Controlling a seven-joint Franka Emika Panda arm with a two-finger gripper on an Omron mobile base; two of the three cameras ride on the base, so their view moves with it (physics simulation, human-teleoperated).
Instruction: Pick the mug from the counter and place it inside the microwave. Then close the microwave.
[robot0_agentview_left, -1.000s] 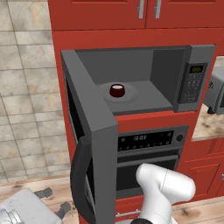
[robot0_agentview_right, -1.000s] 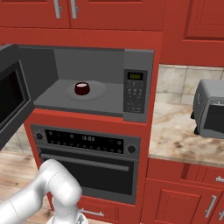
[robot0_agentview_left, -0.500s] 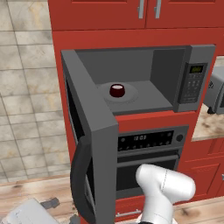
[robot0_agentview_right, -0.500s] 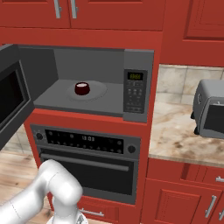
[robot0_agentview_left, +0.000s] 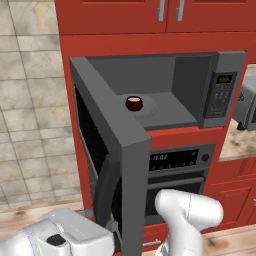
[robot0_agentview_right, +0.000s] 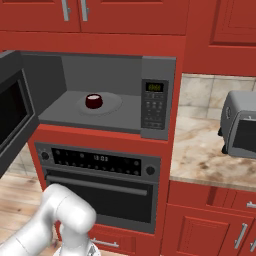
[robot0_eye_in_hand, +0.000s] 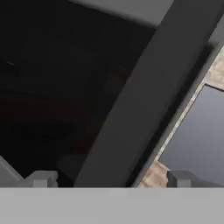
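Note:
The maroon mug stands upright on the round plate inside the grey microwave. Its door hangs wide open to the left. My hand is low, at the outer side of that door, near its black handle. In the hand view my gripper is open, fingertips wide apart, with the thick dark handle bar running diagonally right in front of them. Whether they touch it I cannot tell. The marbled counter lies to the right.
A black-fronted oven sits directly under the microwave. A silver toaster oven stands on the counter at the right. Red cabinets surround everything, a tiled wall lies left of the open door, and the floor is wooden.
In the left base view my hand has slid right and a little up, closer to the outer face of the open door. The mug has not moved, but the door has swung slightly toward closing.

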